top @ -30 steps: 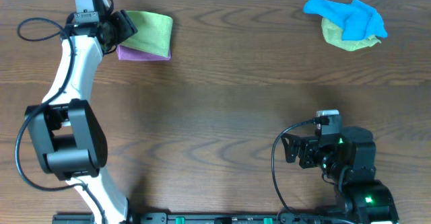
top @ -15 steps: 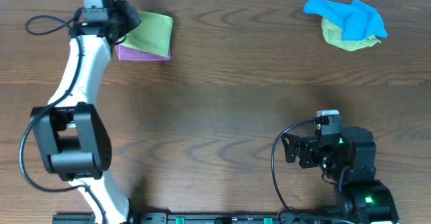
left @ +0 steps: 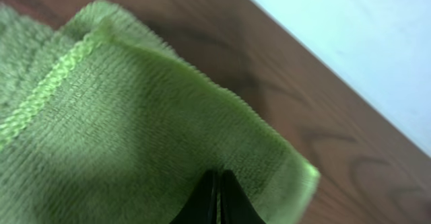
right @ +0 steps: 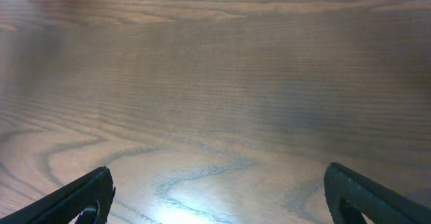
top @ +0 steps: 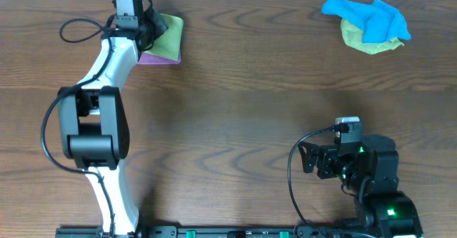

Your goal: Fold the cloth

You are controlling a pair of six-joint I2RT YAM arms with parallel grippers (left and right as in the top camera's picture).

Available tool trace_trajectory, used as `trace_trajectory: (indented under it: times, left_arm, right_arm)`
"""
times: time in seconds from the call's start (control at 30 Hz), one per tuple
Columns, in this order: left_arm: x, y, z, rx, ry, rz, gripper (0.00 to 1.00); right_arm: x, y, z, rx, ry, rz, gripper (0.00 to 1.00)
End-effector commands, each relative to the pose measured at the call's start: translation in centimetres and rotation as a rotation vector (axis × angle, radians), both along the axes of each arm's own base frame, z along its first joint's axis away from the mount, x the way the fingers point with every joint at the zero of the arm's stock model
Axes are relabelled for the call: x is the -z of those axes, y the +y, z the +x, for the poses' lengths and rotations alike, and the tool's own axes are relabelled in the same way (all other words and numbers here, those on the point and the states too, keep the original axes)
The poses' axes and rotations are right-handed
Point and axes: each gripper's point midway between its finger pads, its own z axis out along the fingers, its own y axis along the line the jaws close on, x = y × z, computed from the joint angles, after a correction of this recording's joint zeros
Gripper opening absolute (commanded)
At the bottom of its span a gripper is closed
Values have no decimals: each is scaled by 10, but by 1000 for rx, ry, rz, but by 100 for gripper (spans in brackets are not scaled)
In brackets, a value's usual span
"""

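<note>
I see my left gripper [left: 217, 196] clenched over the folded green cloth [left: 135, 123], purple cloth [top: 152, 58] beneath, right gripper [right: 217, 194] released above the counter [right: 222, 83]

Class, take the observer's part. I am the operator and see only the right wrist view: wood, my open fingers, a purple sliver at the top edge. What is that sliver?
Observer: A flat purple cloth, lying under a folded green towelling cloth at the far left of the wooden table.
Operator: Where is the left gripper?
Observer: Over the green cloth, its fingers shut together.
Operator: Any other cloth?
Observer: A crumpled blue cloth on a yellow-green one, far right.
</note>
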Motion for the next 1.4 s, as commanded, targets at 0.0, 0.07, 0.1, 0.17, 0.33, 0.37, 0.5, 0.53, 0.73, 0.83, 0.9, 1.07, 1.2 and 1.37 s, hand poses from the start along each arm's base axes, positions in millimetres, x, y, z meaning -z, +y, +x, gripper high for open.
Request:
trace_trajectory:
  times: [0.0,0.07,0.1,0.17,0.33,0.37,0.5,0.53,0.73,0.83,0.9,1.07,1.2,1.37]
  left_arm:
    - [12,13,7,-57,7,30,6]
    - [20,15,8,-69,18,39,6]
    - [24,16,8,-72,23,41,6]
    - [31,17,8,-76,32,42,6]
    - [46,18,6,-80,60,41,6]
    - [47,18,6,-80,60,41,6]
    - [44,22,9,-92,44,51,6]
    - [43,22,10,-92,39,48,6]
    - [14,16,22,-44,-37,-6,6]
    - [-10,17,23,-23,-48,6,13]
    - [-28,16,21,27,-52,49,20]
    - [-63,20,7,103,-24,155,52]
    - [-86,25,-11,135,12,220,83]
    - [-112,28,-35,179,43,283,96]
  right_arm:
    - [2,-1,-1,11,6,10,99]
    - [2,-1,-1,11,6,10,99]
    - [2,-1,-1,11,6,10,99]
    - [2,-1,-1,11,6,10,99]
    - [2,-1,-1,11,6,10,99]
    - [2,-1,-1,11,6,10,99]
    - [2,-1,-1,11,6,10,99]
    - [2,-1,-1,11,6,10,99]
    - [2,-1,-1,11,6,10,99]
    - [2,-1,-1,11,6,10,99]
    - [2,-1,-1,11,6,10,99]
    - [2,-1,-1,11,6,10,99]
    - [2,-1,-1,11,6,10,99]
    - [2,-1,-1,11,6,10,99]
